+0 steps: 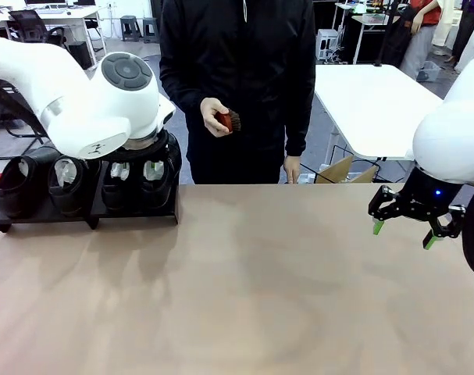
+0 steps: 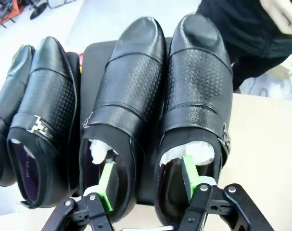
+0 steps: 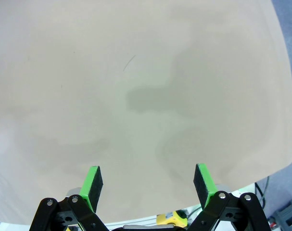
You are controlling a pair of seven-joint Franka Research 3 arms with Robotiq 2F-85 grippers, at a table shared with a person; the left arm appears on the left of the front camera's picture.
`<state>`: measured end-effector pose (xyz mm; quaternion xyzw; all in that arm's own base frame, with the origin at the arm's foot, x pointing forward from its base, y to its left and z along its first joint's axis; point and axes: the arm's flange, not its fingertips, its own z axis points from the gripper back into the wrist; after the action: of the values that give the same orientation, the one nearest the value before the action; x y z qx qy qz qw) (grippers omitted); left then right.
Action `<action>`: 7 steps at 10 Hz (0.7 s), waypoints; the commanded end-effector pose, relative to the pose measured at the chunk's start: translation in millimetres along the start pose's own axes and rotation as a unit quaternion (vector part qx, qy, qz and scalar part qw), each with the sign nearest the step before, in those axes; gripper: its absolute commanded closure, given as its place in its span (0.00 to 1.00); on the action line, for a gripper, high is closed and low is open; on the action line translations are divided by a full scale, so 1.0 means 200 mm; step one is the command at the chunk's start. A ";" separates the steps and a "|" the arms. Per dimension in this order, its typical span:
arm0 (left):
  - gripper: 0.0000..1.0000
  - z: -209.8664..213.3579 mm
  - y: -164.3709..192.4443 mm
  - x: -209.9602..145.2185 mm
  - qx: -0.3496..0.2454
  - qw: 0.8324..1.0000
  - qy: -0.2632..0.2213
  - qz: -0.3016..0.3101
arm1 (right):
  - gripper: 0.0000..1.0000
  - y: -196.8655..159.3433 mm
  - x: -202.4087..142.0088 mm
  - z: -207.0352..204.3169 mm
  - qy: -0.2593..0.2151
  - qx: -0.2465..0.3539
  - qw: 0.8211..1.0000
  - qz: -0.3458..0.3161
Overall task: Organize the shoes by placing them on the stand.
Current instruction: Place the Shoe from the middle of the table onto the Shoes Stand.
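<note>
Several glossy black shoes stand side by side on the low black stand (image 1: 135, 216) at the table's far left, toes pointing away from me. My left arm (image 1: 104, 101) hangs over the right-hand pair. In the left wrist view my left gripper (image 2: 147, 180) is open. One green pad (image 2: 106, 185) sits inside the left shoe (image 2: 121, 106) of that pair, the other pad (image 2: 189, 174) inside the right shoe (image 2: 201, 96), their inner walls between them. A bare strip of the stand (image 2: 90, 62) shows between the pairs. My right gripper (image 1: 404, 234) (image 3: 149, 182) hovers open above bare table at the right.
A person stands at the far side, one hand holding a small reddish-brown brush (image 1: 229, 121). The tan table (image 1: 260, 273) stretches wide between the arms. A white table (image 1: 377, 101) and a cardboard box (image 1: 342, 170) lie beyond the far right edge.
</note>
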<state>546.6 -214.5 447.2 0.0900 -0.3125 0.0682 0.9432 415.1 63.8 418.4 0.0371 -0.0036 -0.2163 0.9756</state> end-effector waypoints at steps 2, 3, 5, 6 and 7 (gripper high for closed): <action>0.30 0.07 0.03 -0.04 0.016 1.000 -0.011 0.010 | 0.00 -0.01 0.01 0.01 0.001 0.005 1.000 0.009; 0.30 0.11 0.04 -0.05 0.016 1.000 -0.016 0.016 | 0.00 -0.01 0.01 0.01 0.001 0.005 1.000 0.009; 0.30 0.15 0.08 -0.07 0.014 1.000 -0.008 0.026 | 0.00 -0.01 0.01 0.01 0.001 0.005 1.000 0.009; 0.30 0.10 0.03 -0.01 0.006 1.000 -0.009 0.008 | 0.00 -0.01 0.01 0.01 0.001 0.005 1.000 0.009; 0.30 0.10 0.03 -0.01 0.006 1.000 -0.009 0.008 | 0.00 -0.01 0.01 0.01 0.001 0.005 1.000 0.009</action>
<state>527.1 -211.1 464.4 0.0940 -0.3207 0.0788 0.9392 415.1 63.8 418.4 0.0371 -0.0036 -0.2162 0.9756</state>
